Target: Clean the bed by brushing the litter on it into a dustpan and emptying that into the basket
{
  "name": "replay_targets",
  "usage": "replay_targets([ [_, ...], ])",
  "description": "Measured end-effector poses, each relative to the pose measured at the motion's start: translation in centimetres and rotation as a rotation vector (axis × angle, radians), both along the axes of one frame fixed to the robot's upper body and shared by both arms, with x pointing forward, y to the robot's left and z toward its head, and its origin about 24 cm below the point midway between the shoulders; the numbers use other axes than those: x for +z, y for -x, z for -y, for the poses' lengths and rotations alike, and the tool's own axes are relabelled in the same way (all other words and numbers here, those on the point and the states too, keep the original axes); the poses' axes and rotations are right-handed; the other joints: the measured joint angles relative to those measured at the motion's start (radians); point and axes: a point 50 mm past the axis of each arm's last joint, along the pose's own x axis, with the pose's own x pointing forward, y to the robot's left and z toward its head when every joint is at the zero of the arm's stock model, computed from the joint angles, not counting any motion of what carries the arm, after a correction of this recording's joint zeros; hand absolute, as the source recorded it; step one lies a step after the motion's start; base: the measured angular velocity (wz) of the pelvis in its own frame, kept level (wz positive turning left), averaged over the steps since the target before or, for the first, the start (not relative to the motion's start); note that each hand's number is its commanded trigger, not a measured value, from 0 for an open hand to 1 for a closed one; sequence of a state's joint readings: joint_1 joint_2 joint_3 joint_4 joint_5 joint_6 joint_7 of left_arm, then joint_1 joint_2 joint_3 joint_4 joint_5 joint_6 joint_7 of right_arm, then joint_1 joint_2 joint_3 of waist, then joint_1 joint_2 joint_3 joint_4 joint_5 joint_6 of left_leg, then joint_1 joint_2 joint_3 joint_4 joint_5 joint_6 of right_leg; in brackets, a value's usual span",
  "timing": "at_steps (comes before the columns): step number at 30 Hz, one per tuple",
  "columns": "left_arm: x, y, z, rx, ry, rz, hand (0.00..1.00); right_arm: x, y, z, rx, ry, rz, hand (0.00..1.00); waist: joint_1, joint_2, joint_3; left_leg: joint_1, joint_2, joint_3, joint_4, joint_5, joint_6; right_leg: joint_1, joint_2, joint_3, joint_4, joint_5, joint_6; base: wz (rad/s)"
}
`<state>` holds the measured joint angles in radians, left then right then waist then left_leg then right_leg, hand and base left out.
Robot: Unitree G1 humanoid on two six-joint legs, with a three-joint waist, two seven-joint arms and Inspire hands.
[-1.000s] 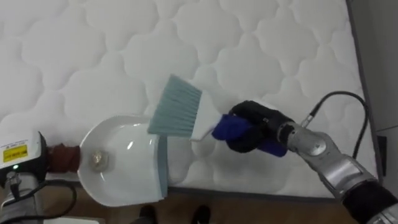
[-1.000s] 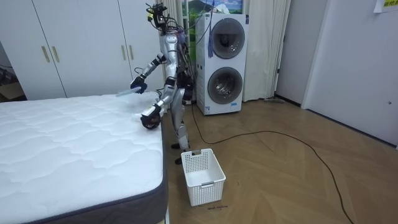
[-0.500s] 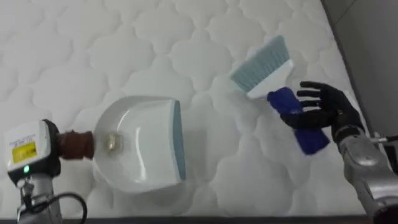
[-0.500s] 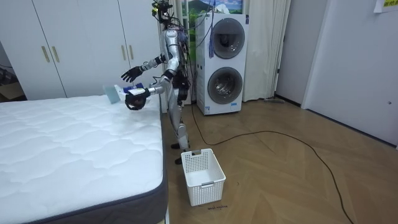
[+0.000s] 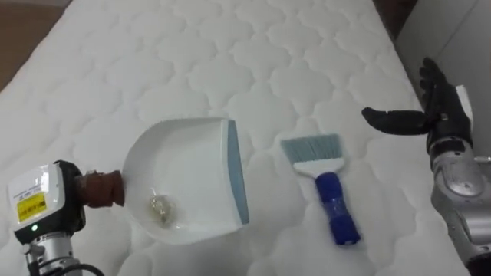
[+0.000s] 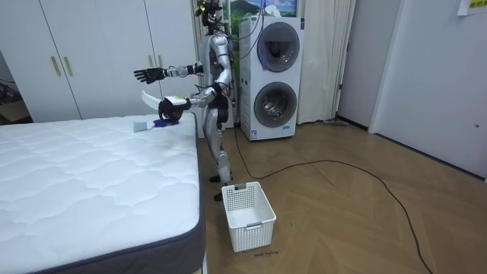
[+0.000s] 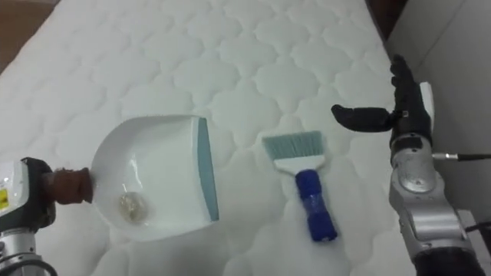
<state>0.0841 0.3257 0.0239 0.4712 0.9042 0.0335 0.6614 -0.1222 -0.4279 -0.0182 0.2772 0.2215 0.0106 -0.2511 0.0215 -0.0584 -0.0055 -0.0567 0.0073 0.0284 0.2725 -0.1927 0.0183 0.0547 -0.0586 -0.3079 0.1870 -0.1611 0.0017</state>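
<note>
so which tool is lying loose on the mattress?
The blue-handled brush; the right hand is open, off it. The white dustpan is on the left arm.

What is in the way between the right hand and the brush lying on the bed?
Nothing visible. The open right hand hovers right of the brush over bare mattress; the dustpan is on the brush's left.

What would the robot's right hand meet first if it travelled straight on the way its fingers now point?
Probably nothing close: the open right hand is held above the mattress, pointing forward along the bed; depth is unclear.
</note>
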Motion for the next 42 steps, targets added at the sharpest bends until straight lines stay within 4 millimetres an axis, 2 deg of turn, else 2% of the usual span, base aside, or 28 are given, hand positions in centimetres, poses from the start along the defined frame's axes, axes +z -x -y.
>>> replay_targets([
  [4,0.2,-0.1,0.0,0.002,0.035,-0.001,1.0,0.4,0.2,0.3,-0.033,0.004,0.024,0.0,0.006,0.003,-0.0011,-0.018,-0.023,-0.084,0.003,0.01,0.004,0.013,-0.006,0.014,-0.001,-0.01,0.016,0.66],
  [9,0.2,0.8,0.0,0.007,0.062,-0.023,1.0,1.6,0.1,0.3,-0.033,0.005,0.077,0.0,0.027,0.002,-0.0014,-0.038,-0.042,-0.152,0.017,0.013,0.003,0.022,0.001,0.068,-0.001,-0.014,0.021,0.48],
  [12,-0.1,1.6,0.0,0.027,0.076,-0.034,1.0,1.9,0.1,0.5,-0.04,0.007,0.088,0.0,0.058,0.0,-0.0012,-0.029,-0.053,-0.184,0.019,0.013,0.003,0.051,0.0,0.046,-0.003,-0.022,0.028,0.43],
  [14,-0.4,1.7,0.1,0.041,0.099,-0.049,1.0,2.0,0.5,0.5,-0.038,0.009,0.093,0.0,0.059,-0.002,-0.0002,-0.036,-0.056,-0.189,0.023,0.013,0.002,0.07,0.0,0.0,-0.003,-0.024,0.031,0.81],
  [15,-0.5,1.7,0.3,0.043,0.113,-0.056,1.0,1.8,0.8,0.6,-0.041,0.01,0.089,0.0,0.053,-0.007,0.0018,-0.045,-0.053,-0.161,0.032,0.016,0.003,0.088,0.0,-0.042,-0.003,-0.026,0.032,1.21],
  [17,-0.7,1.7,0.5,0.042,0.127,-0.063,1.0,1.8,1.0,0.8,-0.058,0.012,0.089,0.0,0.039,-0.022,0.0022,-0.064,-0.039,-0.051,0.039,0.023,0.015,0.111,-0.003,-0.091,-0.002,-0.035,0.028,1.36],
  [19,-0.7,1.5,0.6,0.034,0.138,-0.073,1.0,1.9,1.2,1.3,-0.085,0.016,0.103,0.0,0.018,-0.034,0.0054,-0.109,0.005,0.157,0.067,0.042,0.046,0.121,-0.001,-0.168,0.002,-0.042,0.027,1.5],
  [20,-0.7,1.6,0.7,0.034,0.14,-0.076,1.0,2.0,1.2,1.4,-0.089,0.016,0.111,0.0,0.012,-0.035,0.0061,-0.123,0.009,0.18,0.073,0.046,0.054,0.119,0.002,-0.176,0.002,-0.043,0.026,1.32],
  [21,-0.8,1.7,0.7,0.035,0.143,-0.083,1.0,2.1,1.3,1.5,-0.098,0.025,0.118,0.0,0.003,-0.035,0.0074,-0.146,0.001,0.177,0.08,0.052,0.064,0.117,0.007,-0.197,0.001,-0.047,0.026,1.24],
  [23,-1.0,1.7,0.8,0.036,0.149,-0.089,1.0,2.3,1.4,1.7,-0.112,0.055,0.129,0.0,-0.003,-0.029,0.0114,-0.18,-0.033,0.103,0.088,0.064,0.073,0.107,0.01,-0.215,0.0,-0.066,0.013,1.21],
  [24,-1.0,1.7,1.0,0.036,0.156,-0.087,1.0,2.4,1.7,1.9,-0.118,0.083,0.135,0.0,-0.008,-0.027,0.0123,-0.19,-0.063,0.053,0.075,0.078,0.072,0.106,0.006,-0.212,-0.007,-0.075,0.005,1.21],
  [25,-1.1,1.7,1.0,0.037,0.16,-0.085,1.0,2.4,2.1,2.2,-0.124,0.096,0.136,0.0,-0.011,-0.032,0.0089,-0.189,-0.105,0.004,0.032,0.111,0.044,0.105,-0.006,-0.215,-0.024,-0.079,0.004,1.17],
  [26,-1.1,1.7,0.9,0.04,0.162,-0.084,1.0,2.4,2.4,2.2,-0.125,0.098,0.137,0.0,-0.009,-0.036,0.0071,-0.185,-0.125,-0.017,0.004,0.13,0.017,0.105,-0.014,-0.218,-0.032,-0.079,0.005,0.99],
  [27,-1.0,1.7,0.7,0.052,0.164,-0.079,1.0,2.5,2.4,2.1,-0.119,0.098,0.149,0.0,-0.008,-0.042,0.0082,-0.186,-0.134,0.009,-0.012,0.152,-0.008,0.106,-0.045,-0.252,-0.043,-0.081,0.016,0.7],
  [28,-0.9,1.8,0.5,0.06,0.167,-0.07,1.0,2.6,2.4,1.9,-0.112,0.092,0.159,0.0,-0.006,-0.021,0.01,-0.22,-0.067,0.117,0.126,0.074,0.057,0.107,-0.044,-0.31,-0.022,-0.103,0.046,0.55],
  [29,-0.9,1.8,0.3,0.06,0.164,-0.07,1.0,2.3,2.5,1.8,-0.112,0.083,0.153,0.0,0.004,-0.009,0.0097,-0.228,-0.02,0.165,0.213,0.016,0.069,0.108,-0.044,-0.339,0.008,-0.122,0.049,0.25],
  [30,-0.8,1.8,0.2,0.057,0.157,-0.07,1.0,1.6,2.9,1.6,-0.115,0.059,0.135,0.0,0.029,0.01,0.0138,-0.229,0.018,0.184,0.276,-0.05,0.059,0.115,-0.044,-0.355,0.073,-0.16,0.06,0.17],
  [31,-0.7,1.8,0.2,0.054,0.155,-0.068,1.0,0.8,3.2,1.2,-0.12,0.033,0.116,0.0,0.042,0.008,0.0128,-0.224,-0.001,0.158,0.27,-0.062,0.086,0.112,-0.05,-0.354,0.104,-0.179,0.068,0.26],
  [32,-0.7,1.7,0.2,0.052,0.155,-0.066,1.0,0.7,3.3,1.0,-0.117,0.026,0.11,0.0,0.04,-0.004,0.0073,-0.222,-0.015,0.15,0.255,-0.052,0.093,0.106,-0.058,-0.351,0.11,-0.182,0.071,0.48],
  [33,-0.5,1.4,0.5,0.036,0.158,-0.059,1.0,0.8,3.2,1.1,-0.115,0.026,0.115,0.0,0.042,-0.013,0.0076,-0.22,-0.042,0.126,0.225,-0.029,0.106,0.096,-0.067,-0.341,0.116,-0.182,0.071,0.47],
  [34,-0.4,1.2,0.7,0.022,0.162,-0.049,1.0,0.9,3.1,1.1,-0.116,0.013,0.119,0.0,0.052,-0.015,0.0094,-0.221,-0.059,0.113,0.21,-0.018,0.117,0.08,-0.07,-0.321,0.142,-0.18,0.071,0.39],
  [35,-0.3,1.1,0.7,0.017,0.162,-0.045,1.0,0.7,3.1,1.1,-0.115,0.012,0.115,0.0,0.061,-0.013,0.0105,-0.222,-0.063,0.104,0.21,-0.021,0.127,0.071,-0.075,-0.32,0.17,-0.177,0.069,0.18],
  [36,-0.2,1.0,0.6,0.017,0.161,-0.04,1.0,0.2,3.0,0.8,-0.104,0.011,0.09,0.0,0.071,-0.007,0.0139,-0.22,-0.071,0.075,0.208,-0.017,0.133,0.041,-0.094,-0.315,0.257,-0.172,0.06,0.0],
  [37,-0.1,1.0,0.4,0.023,0.16,-0.034,1.0,-0.6,3.0,0.4,-0.087,0.005,0.06,0.0,0.091,-0.004,0.0153,-0.215,-0.076,0.052,0.203,-0.012,0.136,0.003,-0.109,-0.289,0.336,-0.162,0.043,-0.1],
  [38,-0.1,1.0,0.4,0.027,0.162,-0.029,1.0,-0.8,3.0,0.2,-0.08,0.004,0.051,0.0,0.103,-0.002,0.0163,-0.216,-0.082,0.038,0.201,-0.009,0.14,-0.014,-0.114,-0.275,0.362,-0.161,0.039,-0.2],
  [40,-0.2,1.2,0.2,0.034,0.16,-0.031,1.0,-1.2,3.0,-0.3,-0.064,-0.005,0.037,0.0,0.123,0.004,0.0209,-0.216,-0.132,-0.068,0.181,0.013,0.157,-0.07,-0.102,-0.245,0.436,-0.172,0.021,-0.1],
  [41,-0.2,1.2,0.1,0.04,0.159,-0.031,1.0,-1.4,3.0,-0.4,-0.065,-0.013,0.033,0.0,0.121,0.004,0.0214,-0.208,-0.141,-0.097,0.169,0.024,0.159,-0.083,-0.092,-0.233,0.447,-0.175,0.017,0.11],
  [42,-0.2,1.3,-0.1,0.048,0.157,-0.032,1.0,-1.7,3.1,-0.7,-0.063,-0.015,0.023,0.0,0.114,0.011,0.0259,-0.189,-0.155,-0.168,0.146,0.045,0.157,-0.104,-0.06,-0.208,0.453,-0.175,0.013,0.28],
])
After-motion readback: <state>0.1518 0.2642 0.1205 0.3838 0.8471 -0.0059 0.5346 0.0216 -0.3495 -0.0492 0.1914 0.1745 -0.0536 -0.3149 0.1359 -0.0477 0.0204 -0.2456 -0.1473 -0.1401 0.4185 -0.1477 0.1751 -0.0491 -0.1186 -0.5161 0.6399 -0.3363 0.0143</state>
